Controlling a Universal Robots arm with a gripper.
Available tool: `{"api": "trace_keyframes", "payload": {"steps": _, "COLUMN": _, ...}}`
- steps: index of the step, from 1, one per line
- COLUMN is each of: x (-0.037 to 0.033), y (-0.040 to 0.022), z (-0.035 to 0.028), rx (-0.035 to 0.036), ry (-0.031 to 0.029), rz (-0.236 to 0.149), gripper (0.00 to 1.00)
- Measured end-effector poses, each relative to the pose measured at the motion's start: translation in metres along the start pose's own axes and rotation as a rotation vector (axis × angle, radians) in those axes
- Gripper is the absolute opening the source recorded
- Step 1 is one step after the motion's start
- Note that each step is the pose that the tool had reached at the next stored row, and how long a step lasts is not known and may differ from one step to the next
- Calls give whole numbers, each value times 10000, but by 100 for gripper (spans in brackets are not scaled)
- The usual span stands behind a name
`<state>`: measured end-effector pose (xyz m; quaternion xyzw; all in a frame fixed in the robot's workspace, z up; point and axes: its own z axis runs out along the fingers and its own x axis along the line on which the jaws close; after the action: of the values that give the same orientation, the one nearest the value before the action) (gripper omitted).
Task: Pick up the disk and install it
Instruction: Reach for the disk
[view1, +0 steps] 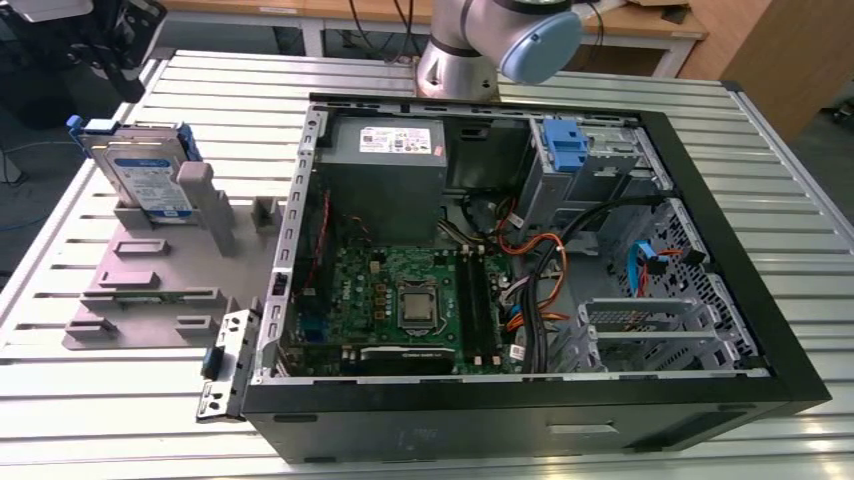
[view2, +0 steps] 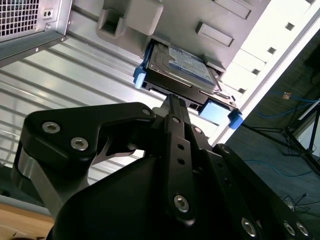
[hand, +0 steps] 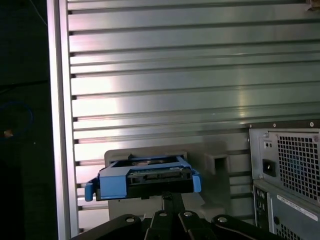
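The disk (view1: 140, 170) stands on edge in the grey plastic stand (view1: 160, 270) at the exterior view's left, its white-and-blue label facing the camera and a blue bracket framing it. Both wrist views show the disk (view2: 185, 65) (hand: 145, 177) just beyond my gripper (view2: 172, 100) (hand: 171, 196). The black fingers are shut together with nothing between them. Their tips point at the disk's connector edge and stay apart from it.
An open computer case (view1: 787, 360) lies on the slatted metal table (view1: 227, 75), beside the stand. Inside are a motherboard (view1: 400, 300), a grey power supply (view1: 387, 150), loose cables, a blue-tabbed bay (view1: 567, 145) and a metal drive cage (view1: 654, 330). The arm's base (view1: 461, 50) stands behind the case.
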<state>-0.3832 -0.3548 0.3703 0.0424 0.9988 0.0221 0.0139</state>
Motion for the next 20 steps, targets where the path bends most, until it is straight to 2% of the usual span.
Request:
{"api": "trace_keyframes", "payload": {"steps": 4, "x": 45, "y": -4, "z": 5, "rx": 0, "ry": 0, "rz": 1, "gripper": 11}}
{"api": "trace_keyframes", "payload": {"steps": 9, "x": 46, "y": -4, "z": 4, "rx": 1, "ry": 1, "rz": 0, "gripper": 11}}
{"api": "trace_keyframes", "payload": {"steps": 10, "x": 47, "y": -4, "z": 6, "rx": 0, "ry": 14, "rz": 1, "gripper": 11}}
{"api": "trace_keyframes", "payload": {"steps": 12, "x": 47, "y": -4, "z": 8, "rx": 10, "ry": 117, "rz": 6, "gripper": 11}}
{"api": "trace_keyframes", "payload": {"steps": 14, "x": 48, "y": -4, "z": 10, "rx": 14, "ry": 175, "rz": 8, "gripper": 11}}
{"api": "trace_keyframes", "payload": {"steps": 20, "x": 48, "y": -6, "z": 11, "rx": 16, "ry": 181, "rz": 8, "gripper": 11}}
